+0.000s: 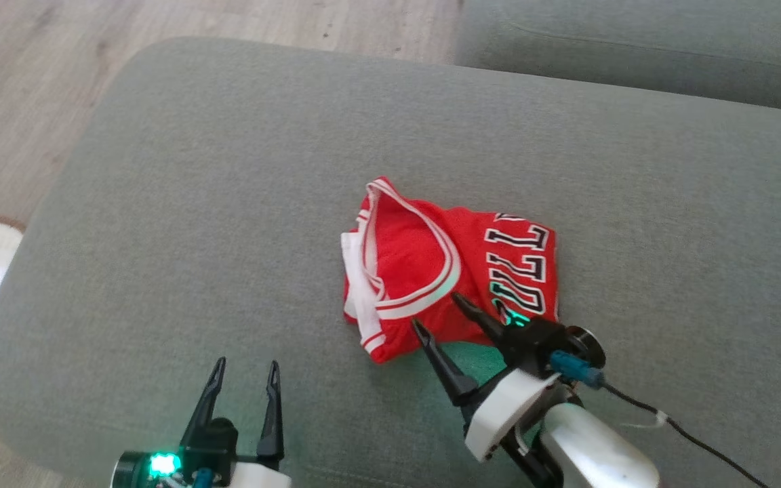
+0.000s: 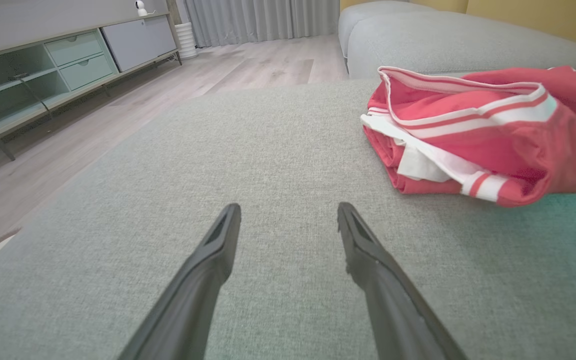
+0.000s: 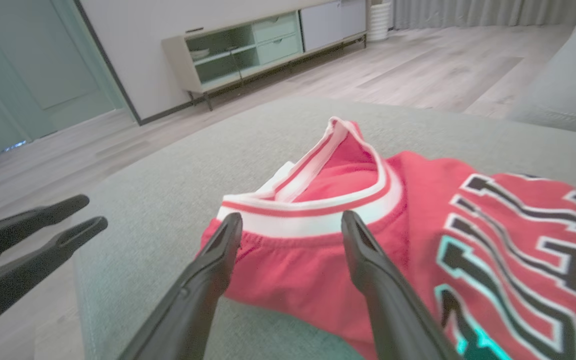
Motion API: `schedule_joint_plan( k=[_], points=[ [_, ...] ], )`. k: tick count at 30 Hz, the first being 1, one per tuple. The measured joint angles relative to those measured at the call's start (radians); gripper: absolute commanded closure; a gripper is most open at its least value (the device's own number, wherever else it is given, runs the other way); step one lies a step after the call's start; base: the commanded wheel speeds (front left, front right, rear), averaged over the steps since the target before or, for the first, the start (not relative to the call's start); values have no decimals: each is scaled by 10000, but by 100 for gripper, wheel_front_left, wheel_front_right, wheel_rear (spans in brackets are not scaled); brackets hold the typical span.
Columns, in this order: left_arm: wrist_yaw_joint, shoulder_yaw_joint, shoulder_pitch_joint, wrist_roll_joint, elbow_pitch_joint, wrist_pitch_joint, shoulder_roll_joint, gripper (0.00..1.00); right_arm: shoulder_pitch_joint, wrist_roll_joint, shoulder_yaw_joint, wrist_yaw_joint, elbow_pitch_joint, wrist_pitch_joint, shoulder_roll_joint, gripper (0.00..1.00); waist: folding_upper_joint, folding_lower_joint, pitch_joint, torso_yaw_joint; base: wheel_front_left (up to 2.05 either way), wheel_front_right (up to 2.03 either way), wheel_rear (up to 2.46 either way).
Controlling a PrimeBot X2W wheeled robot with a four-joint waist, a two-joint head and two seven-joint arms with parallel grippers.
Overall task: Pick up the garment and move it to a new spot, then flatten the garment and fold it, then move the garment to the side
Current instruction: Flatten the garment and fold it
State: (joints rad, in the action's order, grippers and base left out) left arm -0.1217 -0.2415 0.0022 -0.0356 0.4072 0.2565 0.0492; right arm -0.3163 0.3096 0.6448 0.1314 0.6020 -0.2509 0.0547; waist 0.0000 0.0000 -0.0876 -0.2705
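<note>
On sofa: jersey lying crosswise, neckline leftward; left fingers, right fingers spread, empty.

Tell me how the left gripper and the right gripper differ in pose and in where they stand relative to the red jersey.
The right gripper reaches the red jersey's near edge, fingertips over the cloth; the left gripper sits over bare sofa cushion, apart from the jersey. The left gripper's fingers point straight up the head view; the right gripper's slant up and leftward. Both are open and hold nothing.
</note>
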Motion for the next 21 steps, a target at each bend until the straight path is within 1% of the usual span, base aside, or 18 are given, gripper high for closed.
schedule_joint_plan(
  k=[6, 9, 14, 21],
  points=[
    [-4, -138, 20, -13, 2, 0, 0, 0, -657, -196, 976, 0, 698, 0, 17, 0, 0, 0, -100, -336, 0, 0, 0],
    [-13, -148, 20, -104, -2, 0, 0, 0, -811, -247, 959, 0, 999, 0, 19, 0, 0, 0, -146, -362, 0, 0, 0],
    [-17, -176, 14, -176, -8, 0, 0, 0, -837, -295, 711, 0, 1062, 0, 40, 0, 0, 0, -233, -303, 0, 0, 0],
    [-27, -309, -55, -374, -12, 0, 0, 0, -1073, -261, 972, 0, 1601, 115, 56, 0, 0, 0, -374, -261, 0, 0, 0]
  ],
)
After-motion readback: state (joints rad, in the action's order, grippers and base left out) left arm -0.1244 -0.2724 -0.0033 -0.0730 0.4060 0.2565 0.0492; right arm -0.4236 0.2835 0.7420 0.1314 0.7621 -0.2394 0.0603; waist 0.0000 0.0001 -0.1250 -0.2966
